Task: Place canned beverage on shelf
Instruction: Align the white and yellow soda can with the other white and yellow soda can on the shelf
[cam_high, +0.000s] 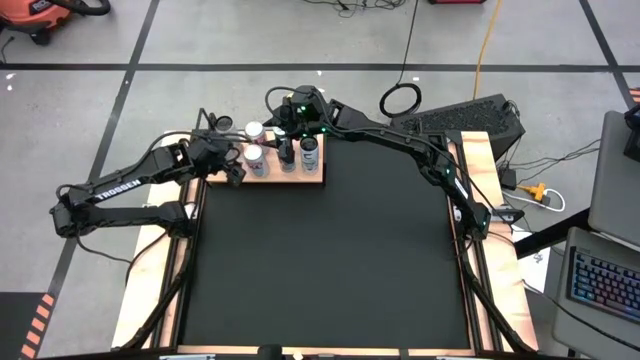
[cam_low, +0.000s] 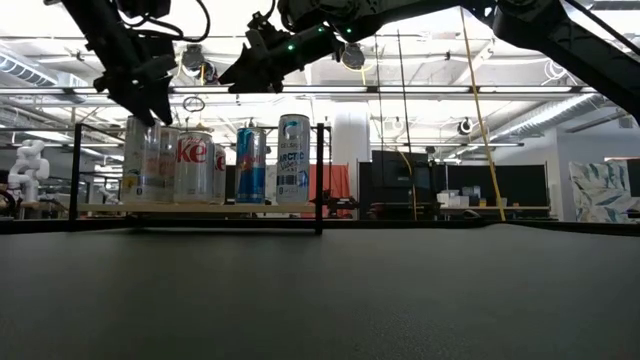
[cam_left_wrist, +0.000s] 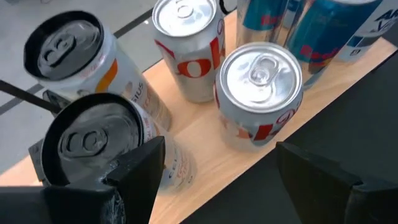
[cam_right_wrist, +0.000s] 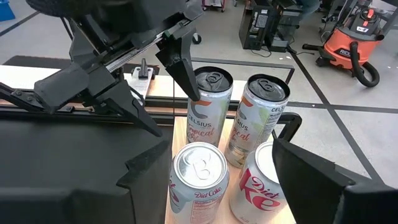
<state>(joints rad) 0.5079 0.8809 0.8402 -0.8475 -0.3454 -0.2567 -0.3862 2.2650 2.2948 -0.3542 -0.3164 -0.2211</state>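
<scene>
The light-wood shelf (cam_high: 318, 178) with thin black uprights stands at the far left of the black mat and holds several upright cans: two Diet Coke cans (cam_left_wrist: 258, 93), two Celsius cans (cam_right_wrist: 211, 106) and blue cans (cam_low: 250, 165). My left gripper (cam_high: 237, 162) is open at the shelf's left end, just above the can tops. One finger (cam_left_wrist: 140, 174) stands beside a Celsius can (cam_left_wrist: 93, 143). My right gripper (cam_high: 290, 128) is open above the cans, over the shelf's far side. In the right wrist view its fingers stand above the Diet Coke cans (cam_right_wrist: 199, 180).
The black mat (cam_high: 320, 250) lies bare in front of the shelf. A black case (cam_high: 470, 120) and cables lie beyond the mat's far right corner. A keyboard (cam_high: 605, 285) is off the table at the right. My two grippers are close together over the shelf.
</scene>
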